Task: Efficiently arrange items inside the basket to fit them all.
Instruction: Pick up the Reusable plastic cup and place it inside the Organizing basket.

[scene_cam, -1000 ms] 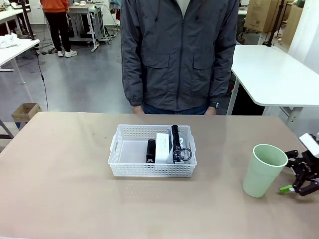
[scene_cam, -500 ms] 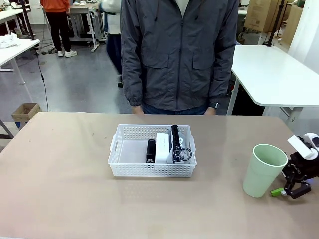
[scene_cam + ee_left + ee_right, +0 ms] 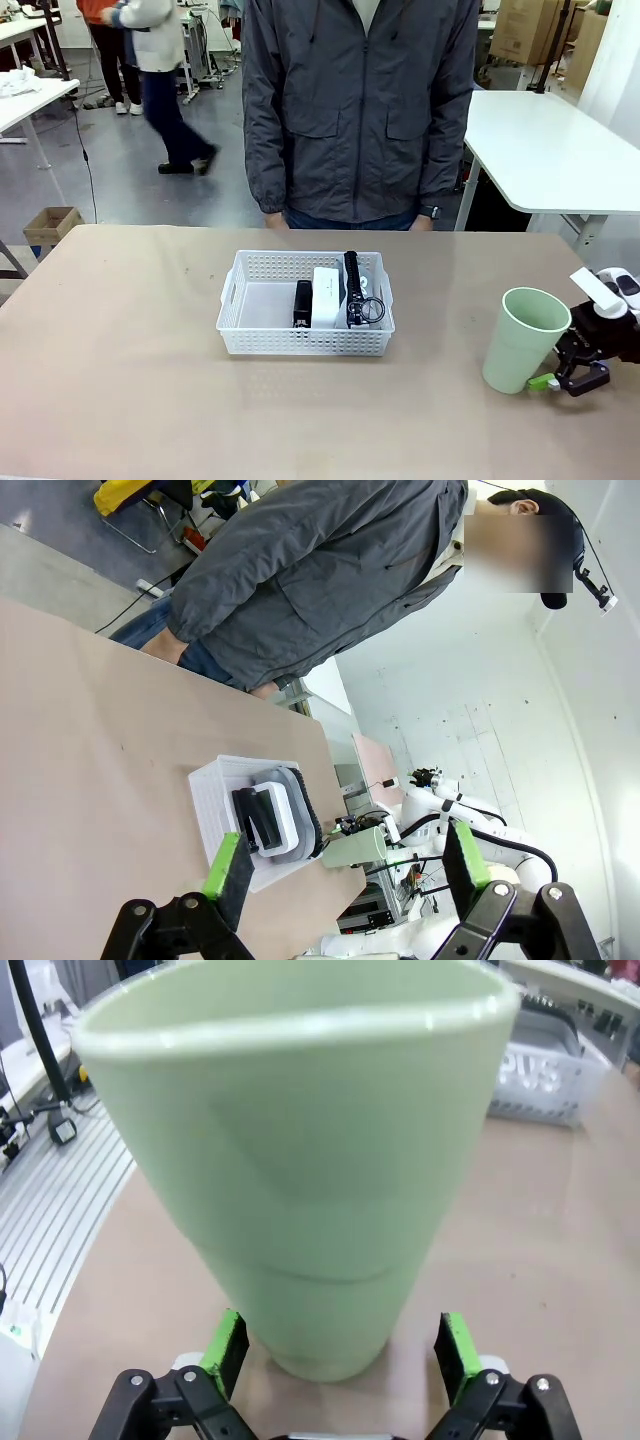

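The left half of the basket (image 3: pixel 245 300) lies bare, open from above; its right half is packed with the stapler (image 3: pixel 302 302), the white box (image 3: pixel 326 296) and the shoe (image 3: pixel 357 288). Bare table (image 3: pixel 130 340) spreads across the lower left and centre of the front view. At lower right the cup (image 3: pixel 522 340) stands upright (base between the spread pads of the right gripper (image 3: pixel 562 381)), well apart from the basket

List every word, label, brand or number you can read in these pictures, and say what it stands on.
None can be read.
Cup: plain, no print.
Basket: large raised letters on its end, too blurred to read surely.
White box and stapler inside it: any marking too small to tell.
Cardboard boxes behind: print blurred.
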`<state>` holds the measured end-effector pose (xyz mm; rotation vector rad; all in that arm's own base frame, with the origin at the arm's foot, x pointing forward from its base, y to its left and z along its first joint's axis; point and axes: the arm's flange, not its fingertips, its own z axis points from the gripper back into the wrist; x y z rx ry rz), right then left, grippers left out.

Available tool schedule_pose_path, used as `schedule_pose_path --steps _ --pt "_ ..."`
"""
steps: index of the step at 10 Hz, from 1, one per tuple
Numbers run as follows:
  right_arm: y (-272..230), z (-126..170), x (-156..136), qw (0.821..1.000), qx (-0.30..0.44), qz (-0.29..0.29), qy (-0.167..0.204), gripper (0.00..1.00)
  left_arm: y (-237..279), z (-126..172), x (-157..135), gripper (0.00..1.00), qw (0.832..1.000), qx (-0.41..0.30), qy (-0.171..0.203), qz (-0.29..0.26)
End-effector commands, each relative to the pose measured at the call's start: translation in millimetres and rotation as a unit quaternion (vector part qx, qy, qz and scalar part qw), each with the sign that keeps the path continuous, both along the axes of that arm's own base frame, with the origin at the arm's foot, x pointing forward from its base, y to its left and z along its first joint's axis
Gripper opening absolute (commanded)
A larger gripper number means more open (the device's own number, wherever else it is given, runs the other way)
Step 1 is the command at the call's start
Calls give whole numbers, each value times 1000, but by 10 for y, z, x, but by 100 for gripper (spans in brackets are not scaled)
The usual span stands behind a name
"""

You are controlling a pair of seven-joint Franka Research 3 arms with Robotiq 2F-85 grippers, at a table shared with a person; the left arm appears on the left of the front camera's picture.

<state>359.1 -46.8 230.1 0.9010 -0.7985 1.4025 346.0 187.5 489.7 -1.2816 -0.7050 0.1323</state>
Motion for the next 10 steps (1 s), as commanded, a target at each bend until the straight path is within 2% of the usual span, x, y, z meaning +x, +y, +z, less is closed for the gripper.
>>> schedule_pose_path --steps 1,10 --pt "62 -118 26 998 52 5 -19 100 -8 19 -28 100 1000 2 1 0" --pt "228 30 -68 986 166 13 13 100 -8 19 -28 100 1000 2 1 0"
